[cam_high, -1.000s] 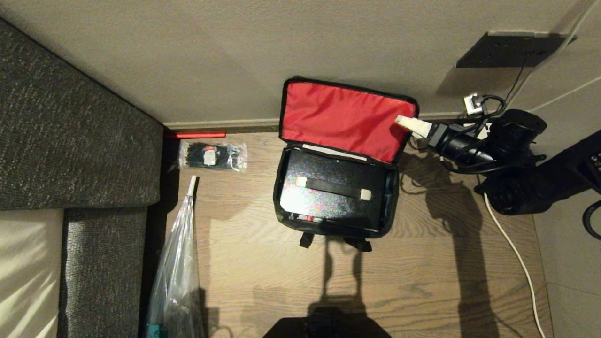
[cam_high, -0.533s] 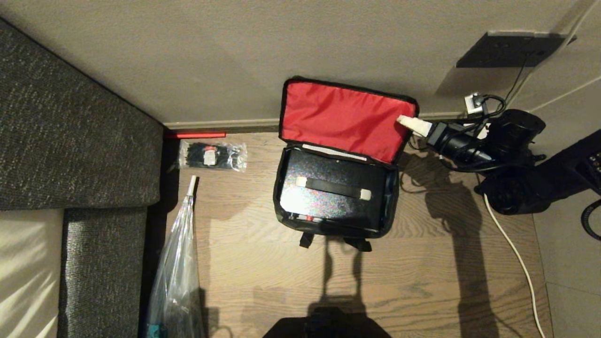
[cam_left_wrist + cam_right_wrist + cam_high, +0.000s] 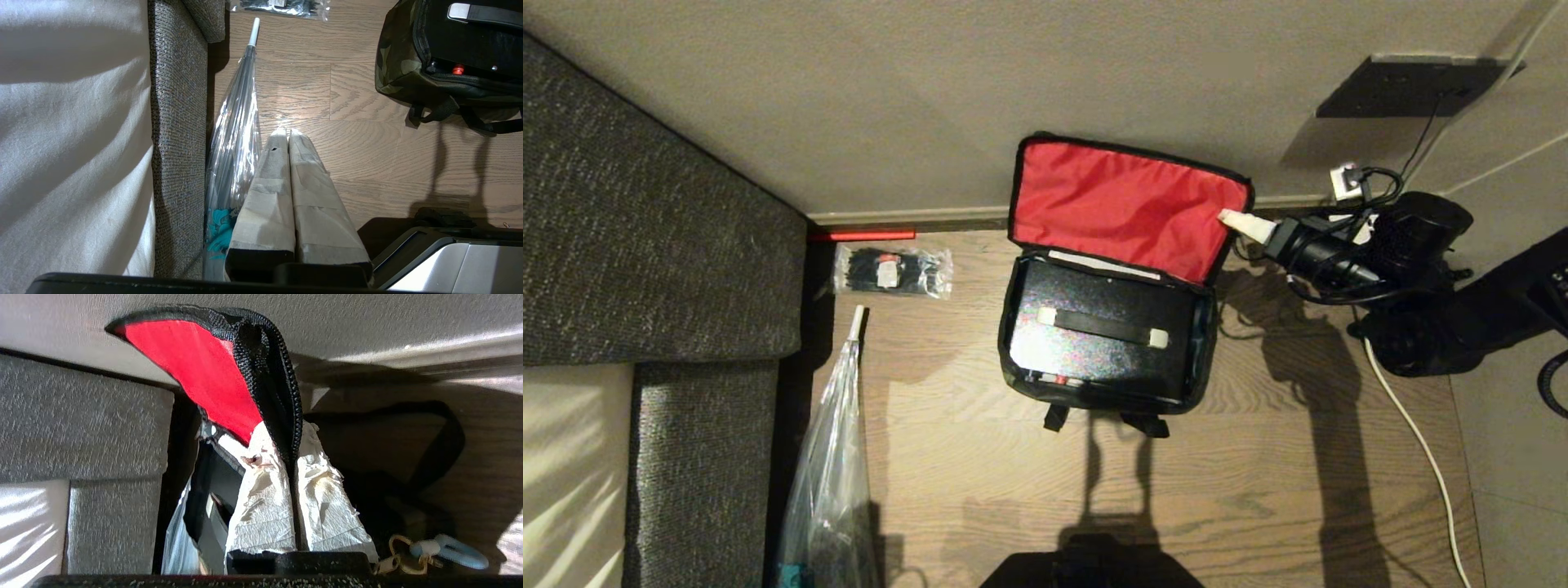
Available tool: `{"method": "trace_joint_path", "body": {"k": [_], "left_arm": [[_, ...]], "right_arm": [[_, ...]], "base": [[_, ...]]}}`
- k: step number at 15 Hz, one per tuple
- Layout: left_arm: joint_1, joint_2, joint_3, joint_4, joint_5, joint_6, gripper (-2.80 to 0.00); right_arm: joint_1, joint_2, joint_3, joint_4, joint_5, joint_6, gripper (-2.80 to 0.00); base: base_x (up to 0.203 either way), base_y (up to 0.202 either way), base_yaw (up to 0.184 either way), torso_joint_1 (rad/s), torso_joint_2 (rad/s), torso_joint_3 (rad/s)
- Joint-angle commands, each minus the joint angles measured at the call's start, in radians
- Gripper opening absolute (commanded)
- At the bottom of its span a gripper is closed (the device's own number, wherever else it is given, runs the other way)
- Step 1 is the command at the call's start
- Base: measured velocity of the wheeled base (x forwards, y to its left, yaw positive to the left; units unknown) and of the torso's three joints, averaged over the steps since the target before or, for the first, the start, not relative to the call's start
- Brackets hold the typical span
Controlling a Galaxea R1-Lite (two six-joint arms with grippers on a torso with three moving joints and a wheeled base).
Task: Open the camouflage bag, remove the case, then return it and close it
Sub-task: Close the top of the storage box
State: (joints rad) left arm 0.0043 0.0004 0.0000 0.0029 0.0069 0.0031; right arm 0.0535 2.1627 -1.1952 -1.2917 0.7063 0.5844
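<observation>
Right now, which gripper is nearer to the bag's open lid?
Right. The right gripper is shut on the black zippered edge of the camouflage bag lid. The left gripper hangs shut over the floor beside the sofa, apart from the bag.

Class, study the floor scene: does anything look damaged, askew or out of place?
Little stands out. The camouflage bag sits slightly askew to the wall, lid up, the case seated inside. The right gripper pinches the lid's edge; its white finger wrapping looks torn and stained.

Warm, dim indoor light throws long hard shadows up the wooden floor [image 3: 980, 457], glare whitens the case [image 3: 1094, 343], and the right wrist view is slightly soft
</observation>
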Motion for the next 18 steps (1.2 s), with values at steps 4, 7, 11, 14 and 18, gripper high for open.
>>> {"method": "trace_joint_path", "body": {"k": [4,7,11,14,18], "left_arm": [[0.0,-0.002,0.003,0.0,0.001,0.0,-2.8],[0.0,-0.002,0.003,0.0,-0.001,0.0,-2.8],[0.0,-0.002,0.003,0.0,0.001,0.0,-2.8],[0.0,-0.002,0.003,0.0,0.001,-0.001,-2.8],[0.001,-0.002,0.003,0.0,0.001,0.0,-2.8]], "right_arm": [[0.003,-0.086,0.22,-0.006,0.13,-0.068,-2.8],[0.019,-0.127,0.313,-0.002,0.174,-0.116,-2.8],[0.02,-0.142,0.395,-0.003,0.242,-0.156,0.0],[0.022,-0.162,0.494,0.018,0.319,-0.258,0.0],[0.022,-0.209,0.617,0.067,0.359,-0.267,0.0]], "base": [[0.0,0.0,0.0,0.0,0.0,0.0],[0.0,0.0,0.0,0.0,0.0,0.0],[0.0,0.0,0.0,0.0,0.0,0.0],[0.0,0.0,0.0,0.0,0.0,0.0],[0.0,0.0,0.0,0.0,0.0,0.0]]}}
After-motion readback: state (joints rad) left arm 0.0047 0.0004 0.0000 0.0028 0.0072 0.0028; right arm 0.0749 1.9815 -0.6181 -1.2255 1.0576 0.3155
